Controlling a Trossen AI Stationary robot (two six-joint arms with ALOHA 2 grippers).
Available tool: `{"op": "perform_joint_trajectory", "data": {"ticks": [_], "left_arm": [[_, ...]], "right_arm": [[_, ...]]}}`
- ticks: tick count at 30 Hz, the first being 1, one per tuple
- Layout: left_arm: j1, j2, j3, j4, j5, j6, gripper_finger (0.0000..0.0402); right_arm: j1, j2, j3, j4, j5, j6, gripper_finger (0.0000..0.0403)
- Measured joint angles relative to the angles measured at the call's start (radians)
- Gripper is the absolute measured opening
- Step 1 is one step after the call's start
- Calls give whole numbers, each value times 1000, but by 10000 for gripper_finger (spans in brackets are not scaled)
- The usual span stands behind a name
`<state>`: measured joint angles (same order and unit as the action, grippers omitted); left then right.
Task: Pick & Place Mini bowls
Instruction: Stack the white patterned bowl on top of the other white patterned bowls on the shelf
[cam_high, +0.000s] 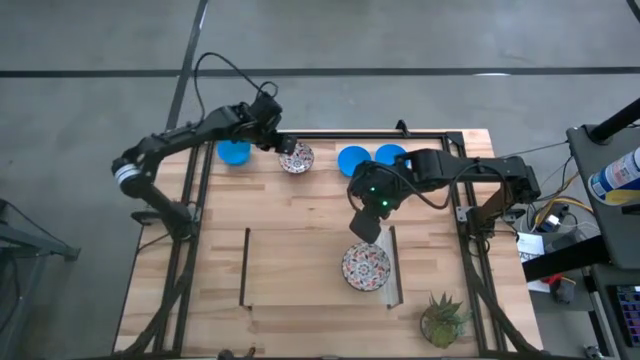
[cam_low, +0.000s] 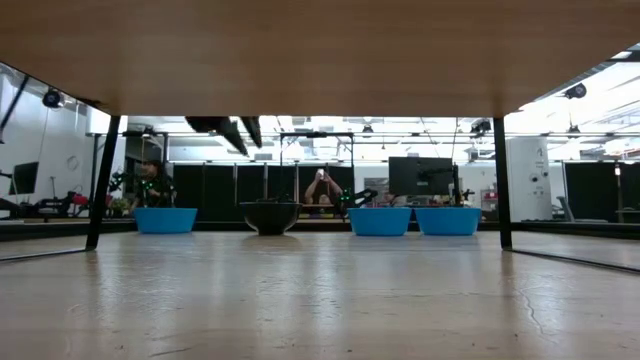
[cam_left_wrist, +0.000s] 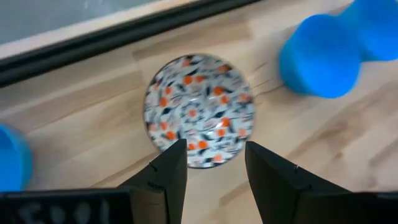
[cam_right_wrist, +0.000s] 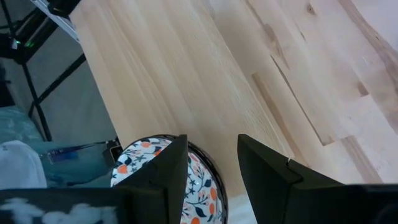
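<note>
A white bowl with a red-and-dark floral pattern (cam_high: 297, 158) (cam_left_wrist: 199, 111) rests on its base near the table's far edge. My left gripper (cam_high: 278, 140) (cam_left_wrist: 214, 162) hovers open just above and left of it. One blue bowl (cam_high: 234, 152) stands to its left, two more (cam_high: 352, 160) (cam_high: 390, 155) to its right. A second patterned bowl (cam_high: 366, 266) (cam_right_wrist: 163, 175) sits toward the near right. My right gripper (cam_high: 366, 228) (cam_right_wrist: 211, 162) is open above that bowl's far rim, clear of it.
A small green plant (cam_high: 442, 318) stands at the near right corner. Two black strips (cam_high: 247, 265) (cam_high: 392, 268) lie on the wooden top, one beside the near patterned bowl. A black rail (cam_left_wrist: 124, 31) runs along the far edge. Bare wood lies in the middle.
</note>
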<state>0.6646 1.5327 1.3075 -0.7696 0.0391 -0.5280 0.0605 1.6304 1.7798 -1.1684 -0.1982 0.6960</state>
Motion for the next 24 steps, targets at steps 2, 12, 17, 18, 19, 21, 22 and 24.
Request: {"op": "perform_joint_trajectory", "data": {"ticks": [2, 12, 17, 18, 19, 21, 22, 24], "left_arm": [[17, 27, 0, -15, 0, 4, 154], [55, 142, 0, -28, 29, 20, 154], [54, 186, 0, -27, 34, 20, 154], [54, 193, 0, -28, 34, 20, 154], [54, 198, 0, -28, 34, 20, 154], [54, 209, 0, -27, 34, 20, 154], [54, 215, -1, -27, 34, 20, 154], [54, 227, -2, -28, 34, 20, 154]], "right_arm": [[0, -1, 0, 7, 0, 1, 137], [-3, -1, 0, 8, 1, 3, 137], [-3, -1, 0, 8, 3, 0, 137], [-3, -1, 0, 9, 3, 0, 137], [-3, -1, 0, 9, 3, 0, 137], [-3, -1, 0, 9, 7, 0, 137], [-3, -1, 0, 9, 11, 0, 137], [-3, -1, 0, 8, 14, -1, 137]]}}
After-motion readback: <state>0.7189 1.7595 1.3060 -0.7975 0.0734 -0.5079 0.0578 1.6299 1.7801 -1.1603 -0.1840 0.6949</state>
